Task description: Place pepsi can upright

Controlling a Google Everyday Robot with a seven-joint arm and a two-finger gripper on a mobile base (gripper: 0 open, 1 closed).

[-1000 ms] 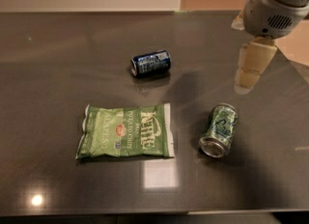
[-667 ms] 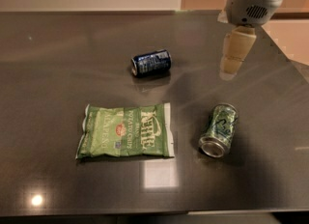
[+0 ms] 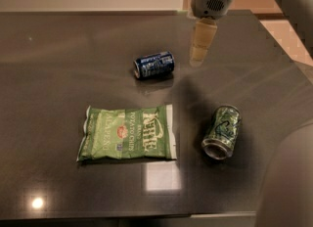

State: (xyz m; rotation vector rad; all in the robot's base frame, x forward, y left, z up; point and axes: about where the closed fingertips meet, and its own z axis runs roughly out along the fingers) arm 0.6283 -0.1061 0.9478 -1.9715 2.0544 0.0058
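The pepsi can (image 3: 154, 64), small and dark blue with light markings, lies on its side on the dark table (image 3: 58, 74), left of centre toward the back. My gripper (image 3: 198, 58) hangs from the arm at the top of the view, pointing down, just right of the can and apart from it. It holds nothing that I can see.
A green chip bag (image 3: 128, 133) lies flat in front of the pepsi can. A green-and-silver can (image 3: 222, 131) lies on its side at the right. The table's right edge runs well to the right of the gripper, with tan floor beyond.
My gripper has moved left and toward the back, from above the green-and-silver can's side to just right of the pepsi can. The objects have not moved.
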